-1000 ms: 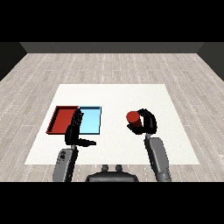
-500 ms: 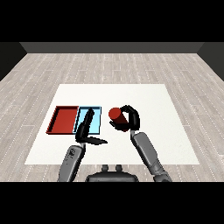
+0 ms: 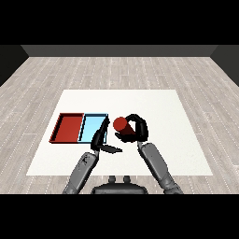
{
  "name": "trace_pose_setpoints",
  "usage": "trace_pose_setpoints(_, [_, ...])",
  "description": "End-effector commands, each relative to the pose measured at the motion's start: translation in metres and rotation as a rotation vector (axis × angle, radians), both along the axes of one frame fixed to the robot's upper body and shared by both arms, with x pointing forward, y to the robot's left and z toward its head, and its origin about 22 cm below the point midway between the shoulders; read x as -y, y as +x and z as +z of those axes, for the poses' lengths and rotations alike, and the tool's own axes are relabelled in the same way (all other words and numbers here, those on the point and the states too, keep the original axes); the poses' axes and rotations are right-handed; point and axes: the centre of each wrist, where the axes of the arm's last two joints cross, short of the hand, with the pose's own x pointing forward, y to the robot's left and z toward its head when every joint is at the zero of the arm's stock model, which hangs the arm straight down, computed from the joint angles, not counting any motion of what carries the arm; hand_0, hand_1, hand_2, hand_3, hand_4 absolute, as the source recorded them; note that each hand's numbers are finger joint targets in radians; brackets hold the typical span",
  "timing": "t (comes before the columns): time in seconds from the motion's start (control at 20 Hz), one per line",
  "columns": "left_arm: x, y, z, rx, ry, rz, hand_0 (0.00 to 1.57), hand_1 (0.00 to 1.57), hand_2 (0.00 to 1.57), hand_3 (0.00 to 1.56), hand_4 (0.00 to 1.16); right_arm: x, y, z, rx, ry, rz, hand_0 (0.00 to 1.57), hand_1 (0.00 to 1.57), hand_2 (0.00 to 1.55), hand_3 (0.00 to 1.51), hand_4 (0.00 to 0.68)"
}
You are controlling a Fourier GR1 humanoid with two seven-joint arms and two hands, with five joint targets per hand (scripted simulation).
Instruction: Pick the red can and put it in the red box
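Right hand (image 3: 135,131) curled round red can (image 3: 120,123), held just right of light blue tray (image 3: 93,127). Red tray (image 3: 69,128) further left. Left hand (image 3: 100,140) fingers straight, over blue tray's near edge.

The white table (image 3: 154,112) stands on a floor (image 3: 116,70) of pale grey wood planks that shows beyond its far, left and right edges. Two shallow trays lie flat on the table in its left half, nearer the near edge than the far one. The red tray (image 3: 69,128) sits closest to the left edge, and the light blue tray (image 3: 92,126) lies just beside it on the side toward the table's middle, their long sides touching. Both trays sit square to the table's edges. The right half of the table, out to the right edge and both right corners, is plain white surface.
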Motion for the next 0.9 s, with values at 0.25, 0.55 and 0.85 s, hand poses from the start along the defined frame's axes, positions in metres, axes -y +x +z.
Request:
trace_pose_setpoints(0.25, [0.002, 0.005, -0.013, -0.036, -0.005, -0.013, 0.00, 0.00, 0.00, 0.00, 0.00, -0.005, 0.001, -0.012, 0.041, 0.002, 0.034, 1.47, 1.47, 1.44, 1.39, 0.652])
trace_pose_setpoints(0.55, [0.029, 0.015, -0.025, -0.076, -0.002, -0.021, 0.00, 0.00, 0.00, 0.00, 0.00, -0.023, -0.012, 0.003, 0.042, -0.021, 0.050, 1.46, 1.46, 1.43, 1.39, 0.663])
trace_pose_setpoints(0.85, [0.049, 0.007, -0.008, -0.079, -0.021, -0.037, 0.00, 0.00, 0.00, 0.00, 0.00, -0.015, -0.017, 0.009, 0.052, 0.020, 0.066, 1.45, 1.45, 1.44, 1.39, 0.666])
